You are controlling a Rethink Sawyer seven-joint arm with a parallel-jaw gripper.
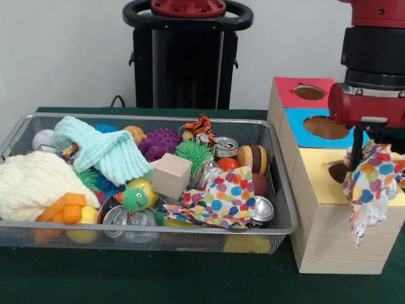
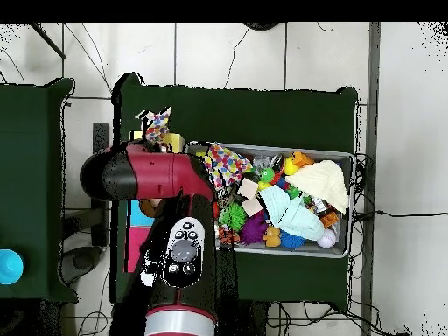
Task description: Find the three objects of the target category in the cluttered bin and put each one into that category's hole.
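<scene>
My gripper (image 1: 366, 155) hangs at the right, over the pale wooden box with the yellow surround (image 1: 319, 183). It is shut on a polka-dot cloth (image 1: 370, 183) that dangles over the box's front right corner and part-hides the round hole (image 1: 337, 171). From above, this cloth (image 2: 157, 125) shows past the arm's end. A second polka-dot cloth (image 1: 218, 199) lies in the front right of the wire mesh bin (image 1: 145, 118), on top of cans; it also shows in the overhead view (image 2: 225, 164). A bit of a third polka-dot cloth is in sight at the bin's left, beside the mint cloth.
The blue-surrounded hole (image 1: 326, 126) and the red-surrounded hole (image 1: 309, 92) lie behind the yellow one. The bin holds a mint knitted cloth (image 1: 104, 152), a cream knitted cloth (image 1: 35, 183), a wooden cube (image 1: 171, 176), spiky balls, cans and orange blocks.
</scene>
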